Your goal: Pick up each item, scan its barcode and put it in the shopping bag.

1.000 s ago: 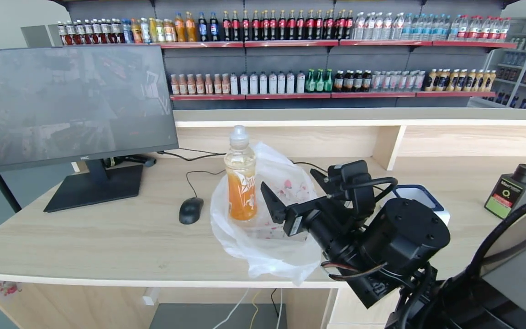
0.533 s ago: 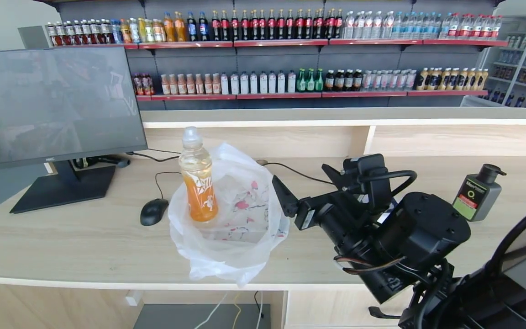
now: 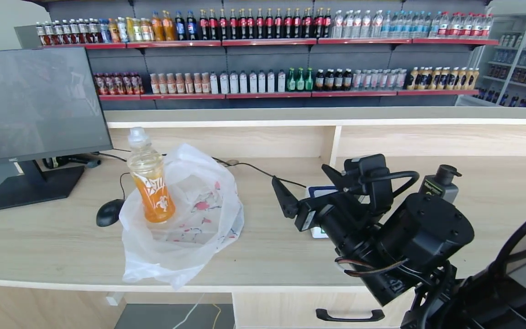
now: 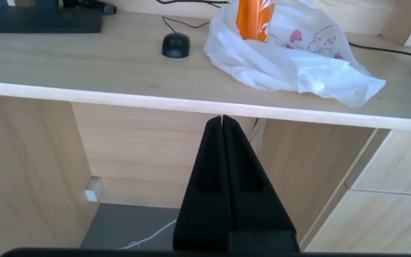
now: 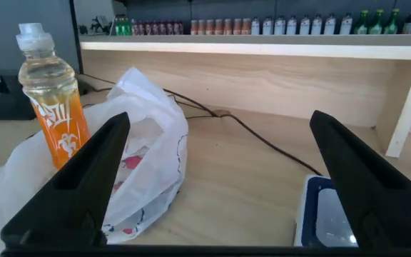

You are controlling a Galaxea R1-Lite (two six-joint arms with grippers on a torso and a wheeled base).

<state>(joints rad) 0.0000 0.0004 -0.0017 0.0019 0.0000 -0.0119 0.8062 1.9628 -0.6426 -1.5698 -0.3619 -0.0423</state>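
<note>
An orange drink bottle (image 3: 149, 183) with a clear cap stands upright at the left side of the white plastic shopping bag (image 3: 185, 224) on the wooden counter. My right gripper (image 3: 300, 173) hangs open and empty to the right of the bag, over a white and blue scanner (image 3: 318, 194). From the right wrist the bottle (image 5: 52, 107) and bag (image 5: 145, 164) lie off one finger of the open right gripper (image 5: 220, 118) and the scanner (image 5: 327, 218) off the other. My left gripper (image 4: 223, 123) is shut, low in front of the counter edge, below the bag (image 4: 291, 57).
A monitor (image 3: 30, 105) stands at the counter's left, with a black mouse (image 3: 109, 212) and cables beside the bag. A pump bottle (image 3: 439, 185) sits behind my right wrist. A raised ledge (image 3: 290, 116) runs along the back; drink shelves stand behind.
The head camera has moved right along the counter with the rest of me, so everything on the counter slid left in the picture. My right gripper, open throughout, has gone from in front of the bag to over the scanner.
</note>
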